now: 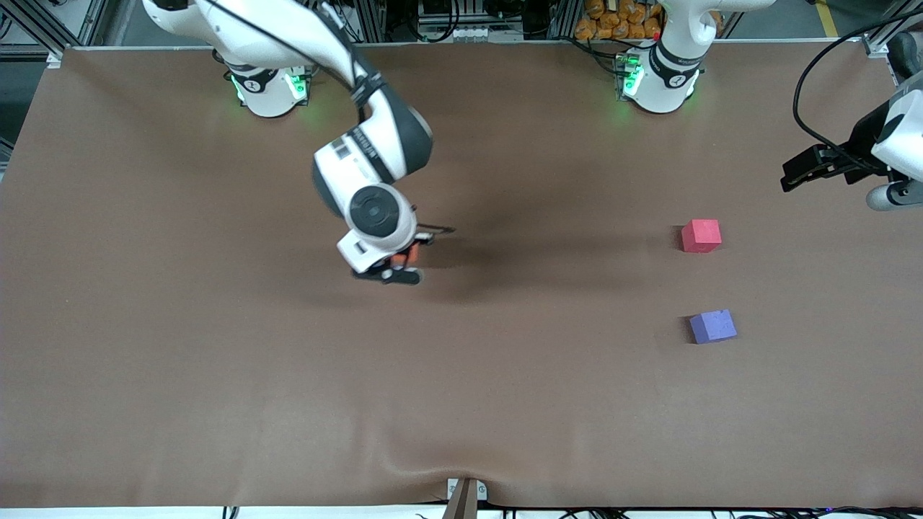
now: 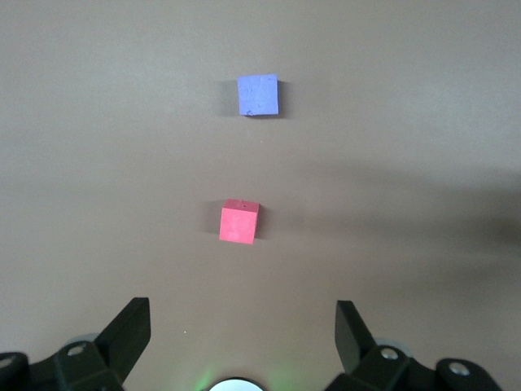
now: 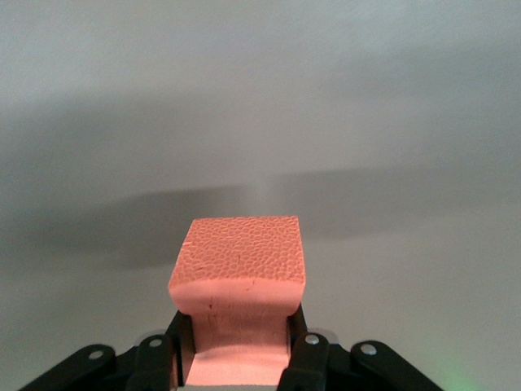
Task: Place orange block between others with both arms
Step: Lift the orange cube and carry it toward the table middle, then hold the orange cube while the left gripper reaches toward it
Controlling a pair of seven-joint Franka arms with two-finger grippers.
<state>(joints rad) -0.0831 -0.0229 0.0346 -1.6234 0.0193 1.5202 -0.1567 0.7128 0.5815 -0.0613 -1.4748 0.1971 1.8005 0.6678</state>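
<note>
Item 1, orange block (image 3: 238, 281): held squeezed between the fingers of the right end effector (image 1: 393, 268), its gripped part pinched narrower than its free end. It is carried in the air over the middle of the table (image 1: 144, 360), only a sliver of orange showing in the front view.

Item 2, pinkish-red block (image 1: 701, 236): set on the table toward the left arm's end, farther from the front camera than the purple-blue one.

Item 3, purple-blue block (image 1: 712, 326): set on the table nearer the front camera, well apart from the pinkish-red block, a bare gap left between the two.

Item 4, left end effector (image 1: 804, 171): held in the air over the table edge at the left arm's end, fingers spread wide, nothing between them; this arm waits. Both placed blocks are seen ahead of it in its wrist view.

Governing relation: the gap between items 2 and 3 lies from the held block toward the left arm's end of the table, well apart from it. The left arm is judged much the nearer to that gap, so a handover or a long carry is called for.

Containers: none seen.
</note>
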